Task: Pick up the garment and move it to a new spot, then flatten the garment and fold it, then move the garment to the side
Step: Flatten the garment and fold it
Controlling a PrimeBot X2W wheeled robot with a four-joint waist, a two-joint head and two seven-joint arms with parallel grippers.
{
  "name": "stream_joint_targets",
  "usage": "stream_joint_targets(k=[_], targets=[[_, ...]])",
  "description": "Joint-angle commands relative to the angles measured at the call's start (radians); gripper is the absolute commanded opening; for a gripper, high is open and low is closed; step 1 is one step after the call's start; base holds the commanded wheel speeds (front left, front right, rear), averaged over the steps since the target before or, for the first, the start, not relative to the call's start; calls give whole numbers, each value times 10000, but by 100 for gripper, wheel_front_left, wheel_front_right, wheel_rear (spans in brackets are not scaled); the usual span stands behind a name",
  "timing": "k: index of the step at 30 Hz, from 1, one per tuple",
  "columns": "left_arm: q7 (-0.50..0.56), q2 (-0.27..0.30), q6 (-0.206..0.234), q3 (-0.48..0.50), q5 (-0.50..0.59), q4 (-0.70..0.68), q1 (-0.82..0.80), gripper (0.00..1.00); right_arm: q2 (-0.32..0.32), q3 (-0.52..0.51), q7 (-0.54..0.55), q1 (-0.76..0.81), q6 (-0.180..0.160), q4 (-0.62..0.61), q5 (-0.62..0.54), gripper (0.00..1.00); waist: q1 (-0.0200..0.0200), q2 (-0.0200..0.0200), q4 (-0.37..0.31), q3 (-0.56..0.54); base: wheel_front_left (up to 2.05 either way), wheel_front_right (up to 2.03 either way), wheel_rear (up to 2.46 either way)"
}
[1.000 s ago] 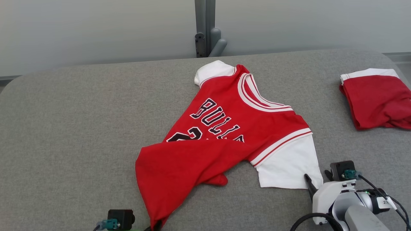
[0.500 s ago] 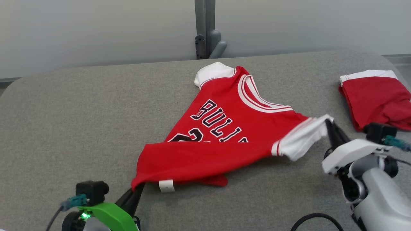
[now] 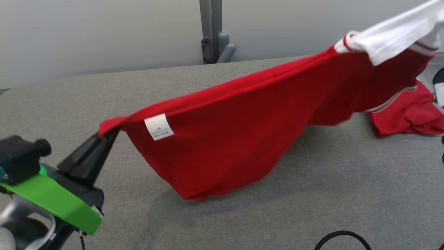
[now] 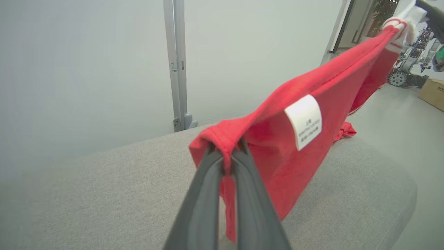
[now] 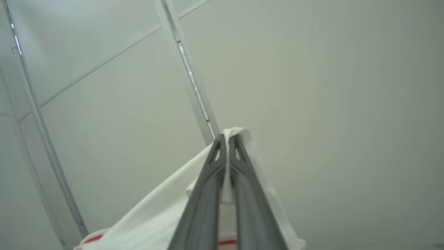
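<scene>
Two garments (image 3: 236,146), grey table (image 3: 347,194), pale wall (image 3: 86,34)

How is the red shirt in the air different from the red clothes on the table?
The red and white jersey hangs in the air, held by the left gripper and right gripper; the red garment lies on the grey padded table. The jersey is pulled out wide; the garment is bunched up. Both are red.
</scene>
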Motion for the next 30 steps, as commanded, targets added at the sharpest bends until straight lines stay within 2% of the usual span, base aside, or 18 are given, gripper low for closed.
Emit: stream_joint_targets(k=[1,5,8,11,14,17,19,23,25,26,30], targets=[[159,210,15,126,-65,-108,-362,0,18,-156,215,-299,-5,-238,-30,0,0,114,25,190,0,0,0],[1258,943,-90,258,-621,-198,-2076,0,180,-656,1480,-1607,-5,-877,-532,0,0,114,119,1086,0,0,0],[1930,1294,-151,27,-749,659,-3978,0,395,-800,2142,-2992,-5,-329,-1204,0,0,114,225,1975,0,0,0],[2343,1185,-169,-403,-463,2148,-6074,0,852,-891,2370,-4515,-5,650,-1990,0,0,114,366,2884,0,0,0],[2166,789,-180,-852,102,3889,-8137,0,1311,-909,2112,-6019,-5,1844,-2920,0,0,114,507,3641,0,0,0],[1440,336,-206,-1187,837,5597,-9900,0,1774,-886,1538,-7487,-5,3086,-3788,0,0,114,576,4150,0,0,0],[695,230,-217,-1401,1511,6546,-10990,0,2034,-893,1004,-8485,-4,3749,-4277,0,0,114,559,4476,0,0,0],[-1627,-226,-142,-1486,2592,8360,-12634,0,2339,-1048,-516,-10058,-8,5127,-4861,0,0,114,405,4952,0,0,0],[-2833,-301,-131,-1736,3206,9183,-13158,0,2436,-1042,-1322,-10507,-8,5775,-4935,0,0,114,313,5050,0,0,0],[-3915,-434,-53,-1832,3564,10019,-13427,0,2469,-833,-1979,-10693,-4,6284,-4794,0,0,114,230,5096,0,0,0],[-5608,-608,-92,-2026,3824,11236,-12981,0,2468,311,-2830,-9783,-4,6744,-4007,0,0,114,25,5100,0,0,0]])
